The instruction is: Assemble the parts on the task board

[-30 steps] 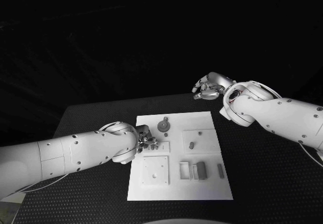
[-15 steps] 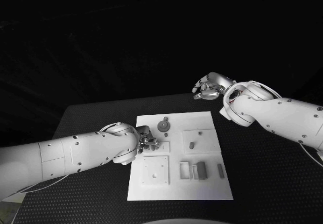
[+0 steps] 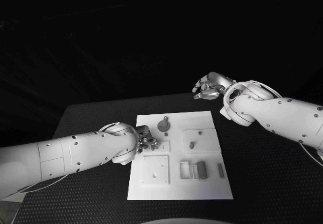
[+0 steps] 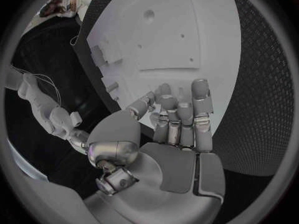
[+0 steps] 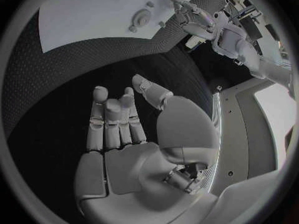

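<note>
The left hand [image 3: 147,141] covers part of the task board [image 3: 180,193]; what lies under its fingers cannot be told. Small parts [image 3: 199,170] near the board's front are too small to identify.

I see the black table [image 3: 269,182], its surface covered in a fine dotted weave, reaching from the near edge to a far edge set against unlit darkness. No wall or window can be told behind it. In the wrist views I make out the same textured table top, curved by the lens.
</note>
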